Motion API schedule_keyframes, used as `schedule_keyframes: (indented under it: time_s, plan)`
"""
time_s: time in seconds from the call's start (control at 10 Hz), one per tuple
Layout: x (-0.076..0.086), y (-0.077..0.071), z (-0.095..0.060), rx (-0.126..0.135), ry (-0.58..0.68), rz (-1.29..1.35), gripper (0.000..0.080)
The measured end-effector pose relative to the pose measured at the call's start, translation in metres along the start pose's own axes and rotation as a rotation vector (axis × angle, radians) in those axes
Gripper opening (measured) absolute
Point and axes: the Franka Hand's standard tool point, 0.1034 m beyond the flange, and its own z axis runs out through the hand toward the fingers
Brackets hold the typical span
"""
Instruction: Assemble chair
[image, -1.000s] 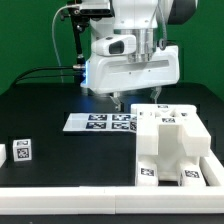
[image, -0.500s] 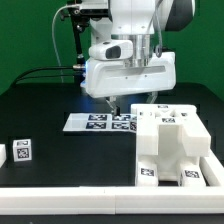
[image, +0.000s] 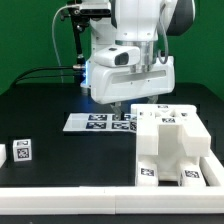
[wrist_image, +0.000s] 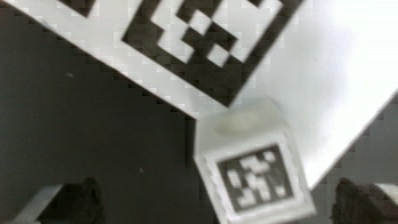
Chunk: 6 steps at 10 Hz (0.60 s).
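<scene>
My gripper (image: 131, 105) hung wide open with nothing in it, low over the black table (image: 50, 110) and close to the marker board (image: 92, 122). In the wrist view a small chair piece (wrist_image: 254, 172), white with a black-and-white tag on top, lay right under me. It sat between my two fingertips (wrist_image: 71, 202) and just beside the edge of the marker board. My fingertips were apart from it on both sides. In the exterior view the big part of the chair hid that piece, so I could not find it there.

The big part of the chair (image: 172, 145) stood near me on the exterior view's right. One more little piece (image: 21, 152) lay well apart on the exterior view's left.

I think I was at the step of picking up the small chair piece. The next move called for going straight down until the piece sat between my fingertips, then squeezing. It looked a bit turned, so I would need to line up with its flat sides first
</scene>
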Motion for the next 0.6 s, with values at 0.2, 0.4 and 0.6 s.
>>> schedule_keyframes:
  time_s: [0.2, 0.4, 0.6]
  plan:
    - [-0.003, -0.003, 0.011, -0.002, -0.012, 0.015, 0.0649]
    - [0.002, -0.011, 0.014, 0.0, -0.012, 0.034, 0.0649]
    - [0.0, -0.004, 0.014, -0.002, -0.011, 0.051, 0.0649]
